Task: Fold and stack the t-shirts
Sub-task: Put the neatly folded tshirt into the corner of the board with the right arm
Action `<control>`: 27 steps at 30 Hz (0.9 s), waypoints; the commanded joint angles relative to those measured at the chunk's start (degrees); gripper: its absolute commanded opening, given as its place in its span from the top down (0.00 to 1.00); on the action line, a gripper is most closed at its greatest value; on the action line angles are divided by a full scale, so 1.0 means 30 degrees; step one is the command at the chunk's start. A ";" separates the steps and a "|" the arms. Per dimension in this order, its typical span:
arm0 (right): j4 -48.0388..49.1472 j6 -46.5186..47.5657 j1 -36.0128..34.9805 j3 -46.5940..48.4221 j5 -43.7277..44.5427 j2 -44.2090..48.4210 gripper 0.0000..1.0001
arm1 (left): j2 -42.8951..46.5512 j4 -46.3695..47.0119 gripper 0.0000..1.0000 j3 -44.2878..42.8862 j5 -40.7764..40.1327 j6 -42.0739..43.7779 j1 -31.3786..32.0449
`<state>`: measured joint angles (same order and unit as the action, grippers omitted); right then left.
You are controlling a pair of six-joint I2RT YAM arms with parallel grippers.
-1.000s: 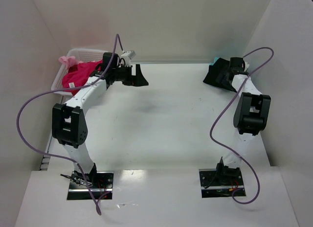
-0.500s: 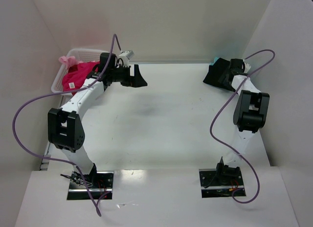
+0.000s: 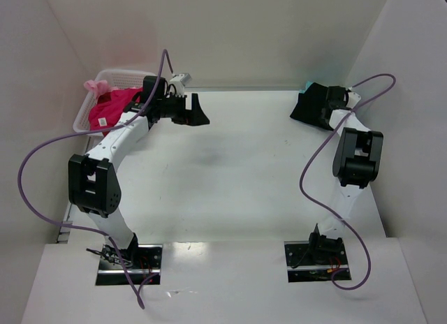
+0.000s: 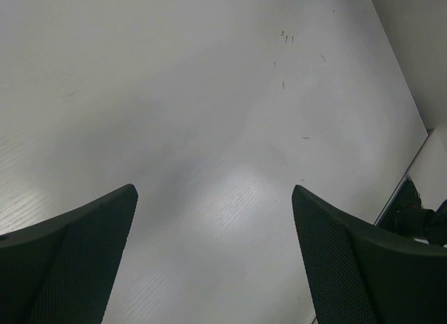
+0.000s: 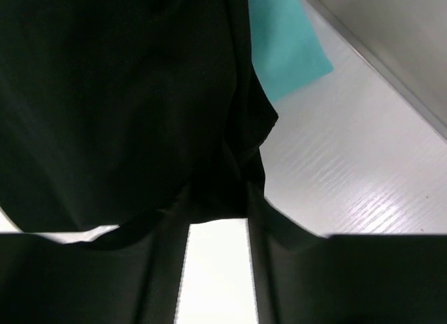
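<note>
Black t-shirt (image 5: 105, 93) between part-open right jaws

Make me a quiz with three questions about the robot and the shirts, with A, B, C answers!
1. Where is the pink t-shirt?
A) in the white basket
B) folded on a chair
C) hanging on a wall

2. What colour peeks out beside the black t-shirt?
A) yellow
B) teal
C) orange

3. How is the left gripper?
A) shut on a sock
B) open over bare table
C) shut on a cup

Answers:
1 A, pink cloth lies inside the basket at the far left.
2 B, the teal t-shirt shows by the black one.
3 B, its fingers stand wide apart with only table between.
</note>
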<state>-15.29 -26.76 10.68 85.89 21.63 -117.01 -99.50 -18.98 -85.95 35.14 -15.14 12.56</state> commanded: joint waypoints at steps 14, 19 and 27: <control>0.0528 -0.1772 0.0396 0.0551 0.3540 0.0156 0.88 | -0.0231 0.0408 0.01 -0.0617 -0.0227 0.0182 -0.0113; -0.0411 -0.2387 0.0804 0.1457 0.4656 0.0332 0.88 | -0.0231 0.0789 0.01 -0.0617 -0.0052 -0.0168 -0.0113; -0.0236 -0.2213 0.1158 0.2045 0.4656 0.0332 0.88 | -0.0406 0.0966 0.01 -0.0441 0.0123 -0.0345 -0.0113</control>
<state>-16.38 -32.40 13.56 89.06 32.36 -119.35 -99.92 -18.39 -85.97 34.37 -15.42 12.56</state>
